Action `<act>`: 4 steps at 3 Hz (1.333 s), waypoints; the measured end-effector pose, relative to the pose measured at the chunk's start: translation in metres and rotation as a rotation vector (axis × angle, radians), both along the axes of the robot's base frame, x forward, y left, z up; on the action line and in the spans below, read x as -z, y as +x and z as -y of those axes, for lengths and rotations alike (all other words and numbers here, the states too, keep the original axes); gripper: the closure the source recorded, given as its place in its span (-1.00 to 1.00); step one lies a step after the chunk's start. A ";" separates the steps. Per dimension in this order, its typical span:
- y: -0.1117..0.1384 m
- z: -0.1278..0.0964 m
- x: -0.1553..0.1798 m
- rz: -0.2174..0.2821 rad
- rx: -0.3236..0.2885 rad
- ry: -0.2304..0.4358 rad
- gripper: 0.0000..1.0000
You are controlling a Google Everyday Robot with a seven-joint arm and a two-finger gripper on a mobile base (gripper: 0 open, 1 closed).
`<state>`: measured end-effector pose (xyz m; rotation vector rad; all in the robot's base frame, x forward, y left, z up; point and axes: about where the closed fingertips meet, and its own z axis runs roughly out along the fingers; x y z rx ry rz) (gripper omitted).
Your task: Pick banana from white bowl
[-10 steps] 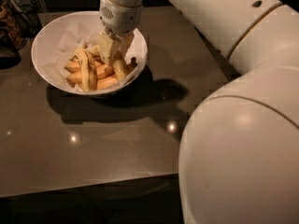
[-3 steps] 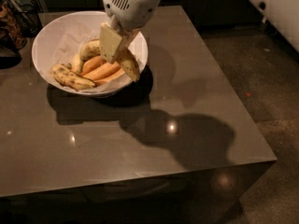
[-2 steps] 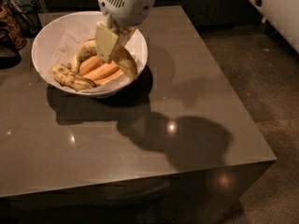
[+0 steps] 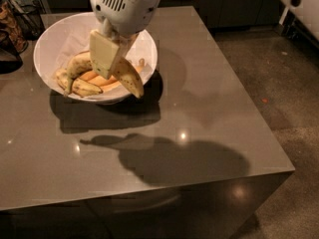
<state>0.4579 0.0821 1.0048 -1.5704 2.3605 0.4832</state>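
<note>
The white bowl (image 4: 52,36) stands at the back left of the grey table (image 4: 199,113), lined with crumpled white paper. My gripper (image 4: 110,71) hangs over the bowl's right half, shut on the banana (image 4: 128,77), a yellow one with brown speckles. The banana slants down to the right from the fingers (image 4: 103,53), and its lower end hangs over the bowl's front right rim. Its shadow falls on the table in front of the bowl. Another speckled banana (image 4: 79,86) and some long orange things (image 4: 102,80) lie in the bowl.
A black wire basket (image 4: 22,14) and a dark object (image 4: 7,39) stand at the table's back left. The table's front and right edges drop to the floor (image 4: 294,98). A white part of the robot (image 4: 299,1) is at top right.
The gripper has risen above the bowl with the speckled banana in it, so the banana now hangs clear of the other fruit. The remaining banana has stayed in the bowl.
</note>
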 end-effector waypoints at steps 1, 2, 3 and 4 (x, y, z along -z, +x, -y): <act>-0.025 0.009 0.001 -0.021 0.027 0.022 1.00; -0.064 0.027 0.004 -0.053 0.096 0.056 1.00; -0.091 0.040 0.003 -0.071 0.136 0.057 1.00; -0.092 0.040 0.003 -0.069 0.136 0.057 1.00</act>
